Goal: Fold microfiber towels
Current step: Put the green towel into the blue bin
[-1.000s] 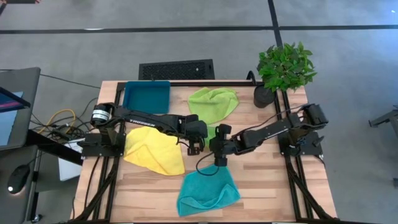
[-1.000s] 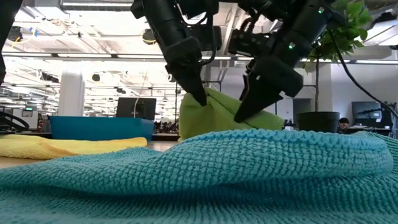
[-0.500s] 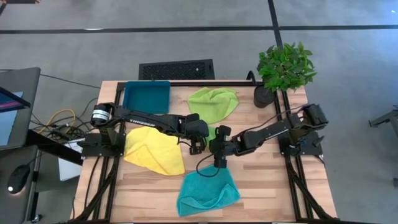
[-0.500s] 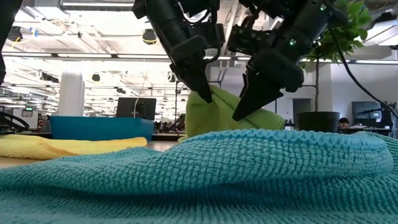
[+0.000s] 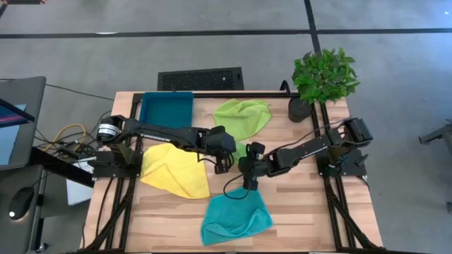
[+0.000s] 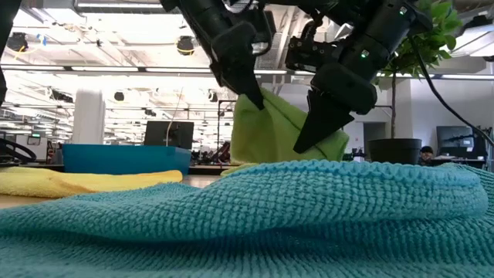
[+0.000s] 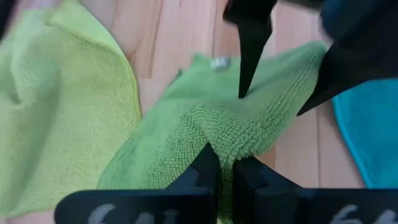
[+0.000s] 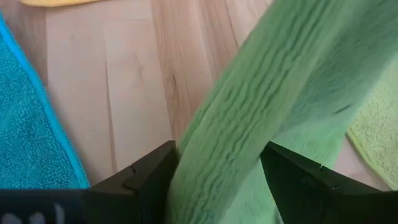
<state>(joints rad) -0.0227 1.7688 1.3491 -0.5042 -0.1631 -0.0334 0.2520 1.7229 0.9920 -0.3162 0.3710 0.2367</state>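
Pale wooden table (image 5: pixel 296 212) on a grey floor, open hall with ceiling lights behind in the low view; potted plant (image 5: pixel 323 77) at the far right corner, dark-teal tray (image 5: pixel 167 109) at the far left corner. Four cloths on or above the boards: yellow towel (image 5: pixel 175 169) spread at the left, teal towel (image 5: pixel 236 215) crumpled at the near middle and filling the foreground of the low view (image 6: pixel 255 224), one lime-green towel (image 5: pixel 244 116) lying loose at the far middle, second lime-green towel (image 6: pixel 274 131) raised off the table at the centre between both arms. Left gripper (image 5: pixel 220 164) at table centre, just beside the yellow towel's inner edge; fingers pressed together on a bunched fold of the raised lime-green towel (image 7: pixel 230 134), seen pinched at the fingertips in the left wrist view. Right gripper (image 5: pixel 246 181) just beside it, above the teal towel's far edge; fingers (image 8: pixel 149 174) set apart with a thick roll of the same lime-green towel (image 8: pixel 249 124) passing between them, though contact at the pads, and so whether it is gripped, not clear from the right wrist view. In the low view, both grippers angled down toward each other, left gripper (image 6: pixel 251 99) at the cloth's upper corner, right gripper (image 6: pixel 316 133) lower on its other side; cloth hanging as a peaked fold between them, lower part hidden behind the teal towel.
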